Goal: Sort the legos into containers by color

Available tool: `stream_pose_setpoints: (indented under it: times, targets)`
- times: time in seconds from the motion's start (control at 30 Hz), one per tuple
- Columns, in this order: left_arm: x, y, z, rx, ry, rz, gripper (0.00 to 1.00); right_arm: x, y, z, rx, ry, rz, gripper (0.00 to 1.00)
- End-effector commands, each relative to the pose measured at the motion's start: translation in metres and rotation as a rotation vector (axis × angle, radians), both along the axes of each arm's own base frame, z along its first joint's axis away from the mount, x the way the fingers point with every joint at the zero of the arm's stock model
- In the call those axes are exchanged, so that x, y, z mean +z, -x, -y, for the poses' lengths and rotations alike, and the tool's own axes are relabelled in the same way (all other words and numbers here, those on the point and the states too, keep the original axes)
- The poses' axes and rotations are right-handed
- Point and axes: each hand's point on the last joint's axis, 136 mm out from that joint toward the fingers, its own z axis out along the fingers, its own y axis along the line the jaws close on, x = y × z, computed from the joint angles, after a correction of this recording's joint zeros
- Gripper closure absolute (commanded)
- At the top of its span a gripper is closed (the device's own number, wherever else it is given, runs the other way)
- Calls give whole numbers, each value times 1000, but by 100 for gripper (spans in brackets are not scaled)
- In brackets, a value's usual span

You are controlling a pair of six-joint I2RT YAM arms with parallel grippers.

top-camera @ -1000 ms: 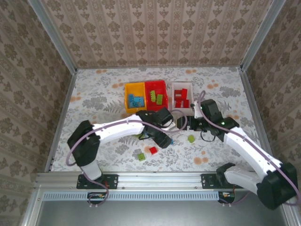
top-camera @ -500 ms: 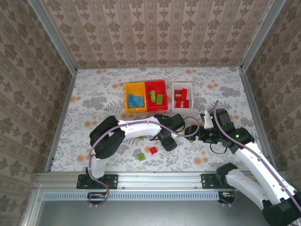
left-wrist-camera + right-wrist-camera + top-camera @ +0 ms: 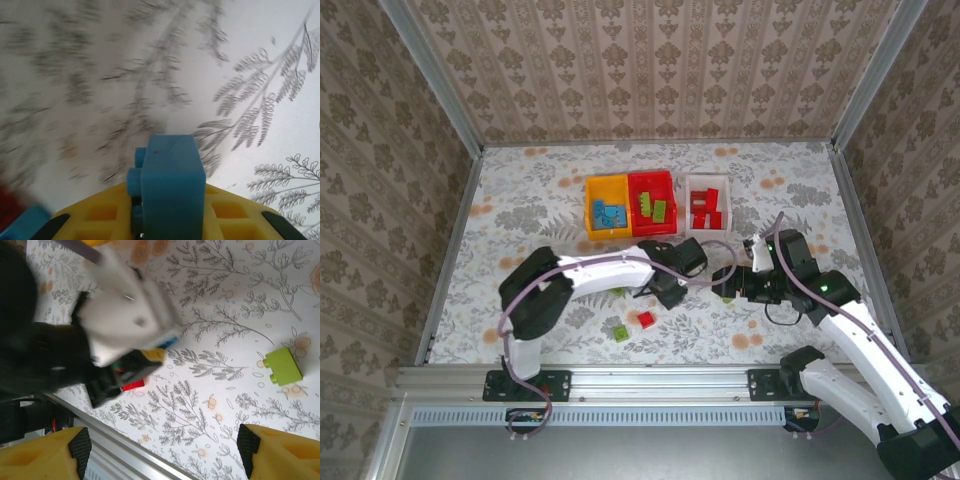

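blue lego (image 3: 172,185) at lower centre of the left wrist view, pinched in the jaws of the left gripper (image 3: 667,293). containers (image 3: 650,177) in a row at upper centre of the top view. green lego (image 3: 283,367) lies at right of the right wrist view. right gripper (image 3: 162,447): jaws spread.

The left gripper (image 3: 667,292) reaches far to the right, fingers (image 3: 227,217) pinching a blue brick (image 3: 172,185); the right gripper (image 3: 162,445), just beside it, gapes wide.

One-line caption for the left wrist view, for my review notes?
Left end effector grips a blue lego over the floral table.
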Motion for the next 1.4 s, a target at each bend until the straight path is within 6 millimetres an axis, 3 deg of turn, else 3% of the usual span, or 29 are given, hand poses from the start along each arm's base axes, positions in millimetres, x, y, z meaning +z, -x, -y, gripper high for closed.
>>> stream_pose_setpoints:
  times: [0.0,0.13,0.3,0.47,0.6,0.73,0.87,1.0,1.17,1.27,1.37]
  targets:
    - [64,-40,-28,228,141,102,79,23,-16,-12,53,-3,99,21]
    - [98,-78,-63,407,247,115,79,39,-33,-34,137,54,213,20]
    - [109,-132,-113,616,225,149,79,72,-50,-78,254,115,475,18]
    - [97,-181,-136,786,173,146,79,106,-72,-120,290,72,647,14]
    - [84,-218,-147,907,171,124,79,118,-94,-151,316,58,679,14]
    - [67,-246,-149,962,192,86,77,122,-109,-164,312,58,683,14]
    - [51,-261,-139,942,185,46,73,112,-114,-159,295,89,662,13]
    - [38,-267,-132,928,180,16,67,94,-119,-141,240,106,607,13]
    - [35,-264,-132,933,177,4,51,66,-128,-94,110,174,518,13]
    - [44,-260,-133,932,193,9,41,41,-127,-54,-5,233,411,13]
    - [59,-254,-135,929,219,26,39,9,-116,-12,-135,290,255,15]
